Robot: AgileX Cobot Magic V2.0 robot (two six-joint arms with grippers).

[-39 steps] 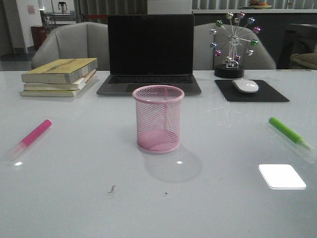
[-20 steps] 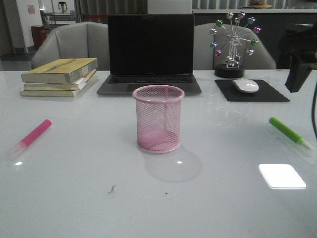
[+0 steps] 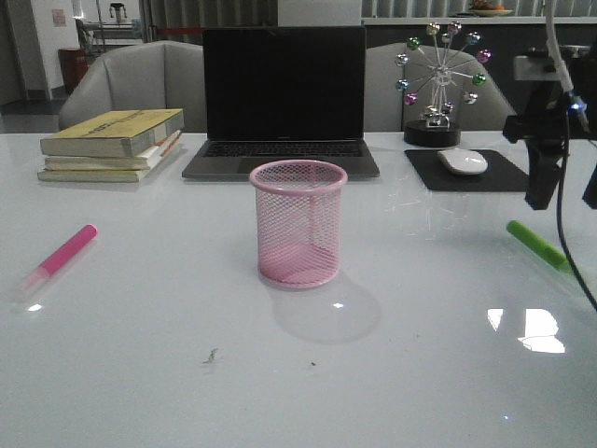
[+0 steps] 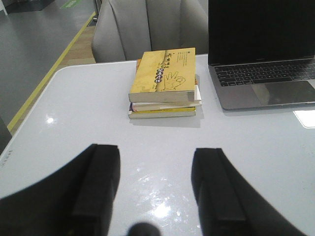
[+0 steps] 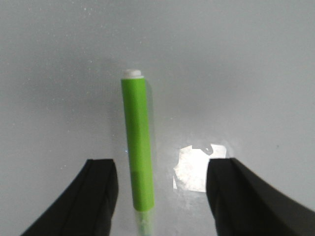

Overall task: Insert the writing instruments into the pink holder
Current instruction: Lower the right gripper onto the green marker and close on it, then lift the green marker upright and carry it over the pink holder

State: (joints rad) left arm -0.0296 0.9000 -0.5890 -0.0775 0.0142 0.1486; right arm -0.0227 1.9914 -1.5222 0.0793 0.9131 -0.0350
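The right gripper point(image 5: 157, 196), jaws spread wide, hangs over the green highlighter point(image 5: 137, 157) and should descend centred mid-barrel (probably not touching yet), squeezing evenly.

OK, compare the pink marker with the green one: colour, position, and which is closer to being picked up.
The pink marker lies on the robot's left side of the table, the green marker on its right. The right gripper hangs open directly over the green one; no gripper is near the pink one. Both lie flat, outside the pink holder.
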